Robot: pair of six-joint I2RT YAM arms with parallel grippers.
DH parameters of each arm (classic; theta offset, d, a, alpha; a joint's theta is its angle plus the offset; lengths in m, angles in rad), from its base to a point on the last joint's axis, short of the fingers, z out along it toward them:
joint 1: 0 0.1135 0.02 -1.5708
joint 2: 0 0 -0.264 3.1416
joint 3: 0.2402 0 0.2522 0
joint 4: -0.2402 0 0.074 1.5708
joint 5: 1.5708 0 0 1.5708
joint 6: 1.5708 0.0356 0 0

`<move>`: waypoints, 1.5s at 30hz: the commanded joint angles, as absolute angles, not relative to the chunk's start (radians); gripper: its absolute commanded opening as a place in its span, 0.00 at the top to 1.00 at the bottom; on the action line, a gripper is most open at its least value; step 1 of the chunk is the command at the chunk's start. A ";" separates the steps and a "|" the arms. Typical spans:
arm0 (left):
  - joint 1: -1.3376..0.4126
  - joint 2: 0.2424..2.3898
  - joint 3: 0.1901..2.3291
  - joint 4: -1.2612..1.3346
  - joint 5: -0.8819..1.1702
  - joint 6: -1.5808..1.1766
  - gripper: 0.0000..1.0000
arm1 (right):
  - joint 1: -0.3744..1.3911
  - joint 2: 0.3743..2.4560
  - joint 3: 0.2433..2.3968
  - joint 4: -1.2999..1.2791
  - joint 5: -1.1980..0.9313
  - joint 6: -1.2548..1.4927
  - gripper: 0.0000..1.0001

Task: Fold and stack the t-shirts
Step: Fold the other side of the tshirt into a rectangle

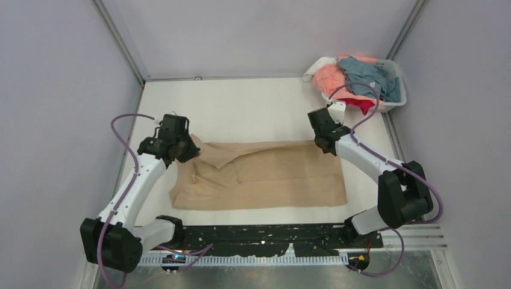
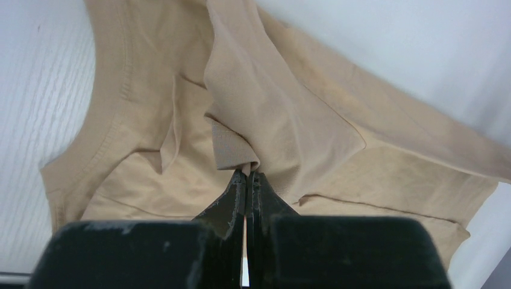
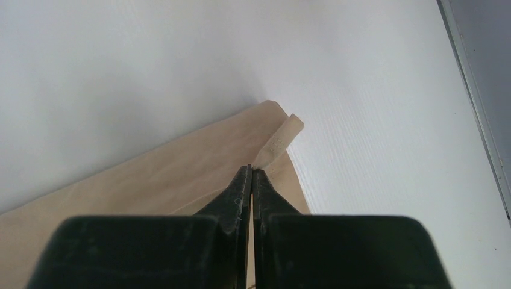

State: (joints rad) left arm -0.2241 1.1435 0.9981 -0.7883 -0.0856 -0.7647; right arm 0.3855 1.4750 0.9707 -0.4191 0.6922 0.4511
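Left gripper (image 2: 247,174) clenched on a raised, bunched fold of the tan shirt (image 1: 271,180). It lies mid-table (image 1: 253,102), rumpled left, smooth right. Right gripper (image 3: 251,168) pinches its far corner hem. Pink shirt (image 1: 330,77), grey-blue shirt (image 1: 370,71) and red shirt (image 1: 363,106) are heaped in the basket (image 1: 395,103).

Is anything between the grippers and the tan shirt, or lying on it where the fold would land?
Nothing visible. The left gripper and right gripper both pinch the tan shirt, and nothing lies on it.
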 commanded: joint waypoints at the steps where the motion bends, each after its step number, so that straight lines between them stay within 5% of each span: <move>1: -0.232 1.069 0.945 -0.855 -0.141 -0.815 1.00 | 0.401 1.401 0.938 -0.398 0.728 0.443 0.94; 32: -0.287 0.831 0.636 -0.976 -0.211 -0.941 0.99 | 0.497 1.242 0.757 -0.526 0.704 0.577 0.94; 38: -0.288 0.784 0.616 -1.011 -0.190 -0.949 0.63 | 0.523 1.200 0.716 -0.729 0.736 0.718 0.71; 40: -0.287 0.750 0.650 -1.066 -0.226 -0.945 0.30 | 0.523 1.154 0.724 -0.763 0.754 0.737 0.29; 41: -0.288 0.726 0.674 -1.085 -0.242 -0.945 0.09 | 0.523 1.138 0.729 -0.767 0.752 0.743 0.22; 42: -0.288 0.710 0.696 -1.087 -0.246 -0.936 0.02 | 0.523 1.099 0.741 -0.750 0.746 0.739 0.14; 45: -0.288 0.686 0.724 -0.975 -0.160 -0.880 0.00 | 0.523 1.013 0.725 -0.599 0.652 0.645 0.00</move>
